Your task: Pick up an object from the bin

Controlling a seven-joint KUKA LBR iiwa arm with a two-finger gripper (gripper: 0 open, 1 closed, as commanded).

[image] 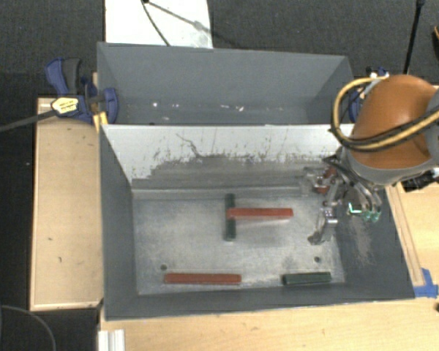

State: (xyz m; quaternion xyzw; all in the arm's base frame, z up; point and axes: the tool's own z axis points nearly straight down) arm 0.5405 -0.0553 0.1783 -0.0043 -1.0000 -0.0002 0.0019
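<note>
Grey bin — red bars, dark green bars

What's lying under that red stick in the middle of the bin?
A dark green stick crosses beneath the left end of the red stick, it seems. The crossing itself is covered; elsewhere only bin floor.

Gripper hangs at three o'clock in the bin. At centre, red bar touches green bar. Second red bar lies at seven, second green bar at five.
</note>
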